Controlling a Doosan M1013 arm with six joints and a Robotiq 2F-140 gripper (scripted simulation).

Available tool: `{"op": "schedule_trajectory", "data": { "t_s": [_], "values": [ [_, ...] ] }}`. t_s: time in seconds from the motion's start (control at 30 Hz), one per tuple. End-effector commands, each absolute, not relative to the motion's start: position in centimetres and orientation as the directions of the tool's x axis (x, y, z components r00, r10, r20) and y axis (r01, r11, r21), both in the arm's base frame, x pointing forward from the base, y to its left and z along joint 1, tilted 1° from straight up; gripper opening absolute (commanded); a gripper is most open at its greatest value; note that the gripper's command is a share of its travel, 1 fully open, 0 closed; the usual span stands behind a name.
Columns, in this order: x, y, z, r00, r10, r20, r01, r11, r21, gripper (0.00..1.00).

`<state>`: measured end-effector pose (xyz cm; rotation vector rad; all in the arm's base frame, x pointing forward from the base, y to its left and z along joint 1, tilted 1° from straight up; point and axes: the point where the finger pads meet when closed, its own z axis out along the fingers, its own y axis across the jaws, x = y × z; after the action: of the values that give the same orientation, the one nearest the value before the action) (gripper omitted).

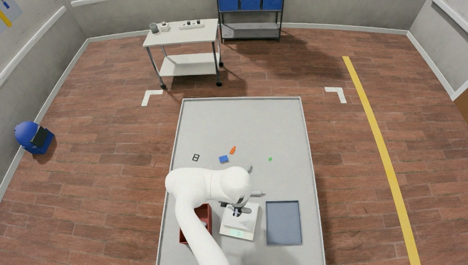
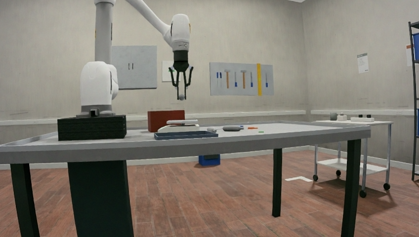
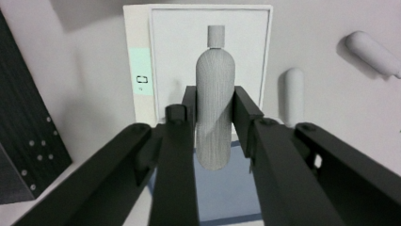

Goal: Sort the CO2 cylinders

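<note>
My gripper (image 1: 237, 212) (image 2: 181, 94) (image 3: 214, 101) is shut on a grey CO2 cylinder (image 2: 181, 97) (image 3: 215, 113) and holds it level, well above the white scale (image 1: 243, 225) (image 2: 178, 128) (image 3: 165, 47). The scale's platform is bare and its display (image 1: 238, 233) (image 3: 141, 79) reads 0. The blue tray (image 1: 283, 223) (image 2: 185, 135) (image 3: 226, 198) lies right beside the scale. The red scrap bin (image 1: 205, 213) (image 2: 164, 118) stands on the scale's other side, partly hidden by my arm. Two more grey cylinders lie on the table past the scale, one (image 1: 258, 193) (image 2: 232, 128) (image 3: 294, 96) near and one (image 1: 248, 169) (image 3: 372, 52) farther.
My black base block (image 2: 91, 127) (image 3: 28, 141) stands by the bin. A small orange piece (image 1: 232, 149), a blue block (image 1: 223, 158), a green bit (image 1: 270, 159) and a small black open frame lie mid-table. A white cart (image 1: 182, 36) stands beyond the table.
</note>
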<state>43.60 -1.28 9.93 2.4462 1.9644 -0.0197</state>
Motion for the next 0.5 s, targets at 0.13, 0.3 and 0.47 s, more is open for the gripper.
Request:
{"op": "schedule_trajectory", "data": {
  "t_s": [0.13,0.3,0.47],
  "values": [
    [43.4,3.4,10.1,0.219,0.976,-0.009,0.976,-0.219,-0.011,0.10],
    [42.7,9.5,10.0,0.214,0.977,-0.015,0.977,-0.215,-0.009,0.10],
    [40.0,17.6,10.0,0.215,0.977,-0.015,0.977,-0.215,-0.008,0.10]
  ]
}}
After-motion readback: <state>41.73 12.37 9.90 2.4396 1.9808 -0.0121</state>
